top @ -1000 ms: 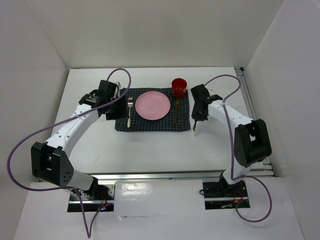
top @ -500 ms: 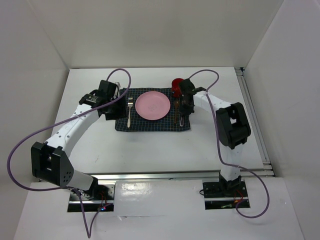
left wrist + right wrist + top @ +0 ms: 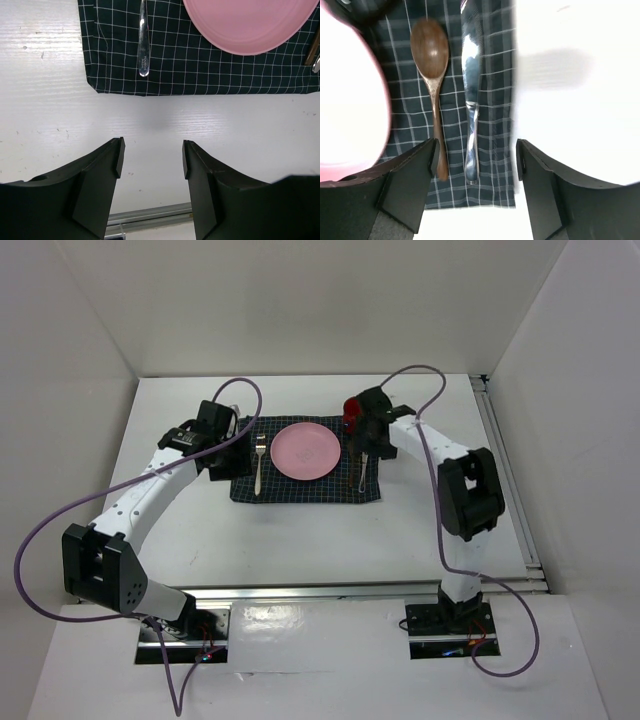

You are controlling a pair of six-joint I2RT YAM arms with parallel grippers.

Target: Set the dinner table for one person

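- Right gripper (image 3: 477, 150) gaped wide, empty, over knife (image 3: 471, 75); a sloppy retreat could nudge it into spoon (image 3: 431, 50).
- Left gripper (image 3: 152, 150) sat open, empty; low sweep might snag mat (image 3: 200, 70).

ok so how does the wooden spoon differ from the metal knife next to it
The wooden spoon is matte brown with an oval bowl; the metal knife is shiny silver with a flat blade. The spoon lies nearer the pink plate, the knife nearer the edge of the checked mat. Both lie flat, side by side, on that mat.
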